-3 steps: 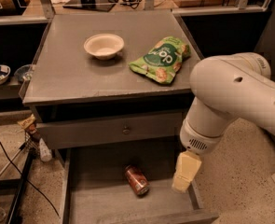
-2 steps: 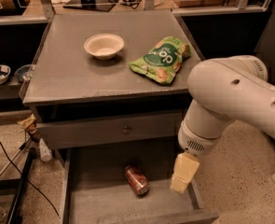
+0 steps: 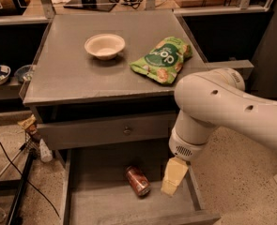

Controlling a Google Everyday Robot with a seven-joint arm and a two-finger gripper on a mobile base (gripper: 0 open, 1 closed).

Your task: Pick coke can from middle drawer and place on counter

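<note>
The coke can (image 3: pixel 137 181) lies on its side on the floor of the open middle drawer (image 3: pixel 100 205), at lower centre of the frame. The gripper (image 3: pixel 174 177) hangs in the drawer just right of the can, apart from it; whether it is released or clenched cannot be told. The counter (image 3: pixel 72 74), upper centre, carries a white bowl (image 3: pixel 104 46) and a green snack bag (image 3: pixel 162 59).

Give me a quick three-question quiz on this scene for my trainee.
1. On which side of the coke can, as pictured, does the gripper hang over the open middle drawer?
2. What lies beside the bowl on the counter? A) green snack bag B) mug C) spoon
3. True or false: the can stands upright.
Key: 1 right, apart from it; 2 A; 3 false, it lies on its side.
</note>
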